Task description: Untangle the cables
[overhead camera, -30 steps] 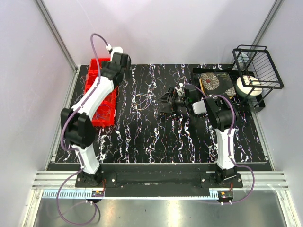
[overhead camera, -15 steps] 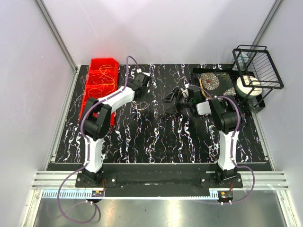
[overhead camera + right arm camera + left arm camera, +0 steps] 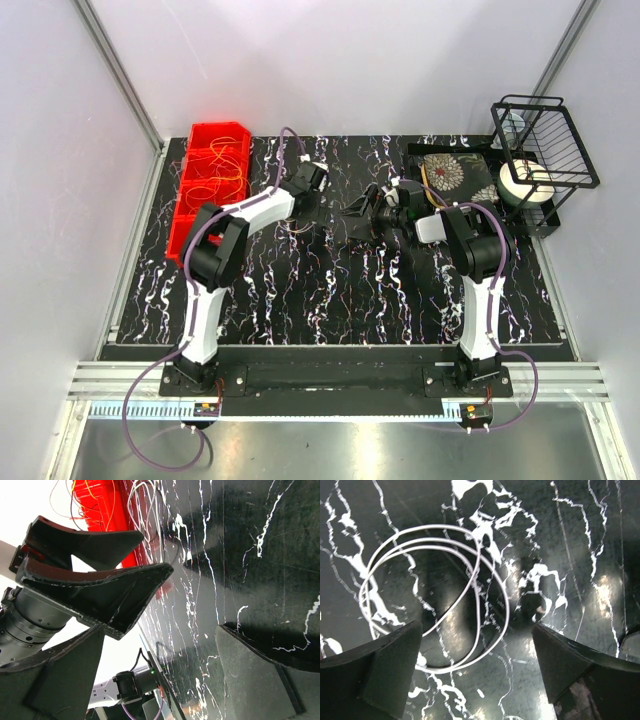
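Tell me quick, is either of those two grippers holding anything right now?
Left gripper: open, holding nothing, hovering over a cable loop.
Right gripper: open, holding nothing.

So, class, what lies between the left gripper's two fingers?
Part of a pale cable coil, flat on the marbled table; the left wrist view shows it.

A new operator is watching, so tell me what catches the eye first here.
A red bin at the far left of the black marbled table holds a tangle of orange and yellow cables. Mid-table, the jaws of the left arm stand open over one pale wire coil.
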Robot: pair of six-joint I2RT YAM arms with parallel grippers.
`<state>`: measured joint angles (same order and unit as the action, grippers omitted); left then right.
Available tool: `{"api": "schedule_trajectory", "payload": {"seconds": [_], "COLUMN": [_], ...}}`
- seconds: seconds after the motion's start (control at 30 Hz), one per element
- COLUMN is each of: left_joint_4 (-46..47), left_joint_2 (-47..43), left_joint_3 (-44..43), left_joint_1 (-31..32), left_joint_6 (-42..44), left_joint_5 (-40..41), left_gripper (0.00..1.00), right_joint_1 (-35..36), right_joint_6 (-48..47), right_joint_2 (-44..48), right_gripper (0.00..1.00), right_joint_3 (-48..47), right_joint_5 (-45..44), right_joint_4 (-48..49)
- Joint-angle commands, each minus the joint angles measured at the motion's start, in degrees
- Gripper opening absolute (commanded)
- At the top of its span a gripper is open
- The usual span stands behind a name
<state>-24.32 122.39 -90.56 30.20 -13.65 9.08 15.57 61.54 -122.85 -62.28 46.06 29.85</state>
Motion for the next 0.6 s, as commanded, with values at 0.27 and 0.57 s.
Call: {"api": "schedule_trajectory", "payload": {"seconds": [0.27,0.57], "left_joint_4": [0.94,-3.63], "left_joint_2": [5.58,-0.99], "left_joint_3": [-5.94,-6.03], "left_joint_1": [0.74,0.57], "left_joint_6": [-2.26,-3.4], "left_joint_5": [1.11,2.25], "left_gripper": [0.09,0.0], "right_joint_1": [-0.37,-0.37], "right_joint_6": [-0.89,-0.54], "right_joint_2": [-3.28,-3.45], "right_gripper": [1.0,1.0], "right_joint_3": [1.11,1.2], "right_joint_5": [-2.12,-1.85], "right_joint_4": [-2.69,-2.07]}}
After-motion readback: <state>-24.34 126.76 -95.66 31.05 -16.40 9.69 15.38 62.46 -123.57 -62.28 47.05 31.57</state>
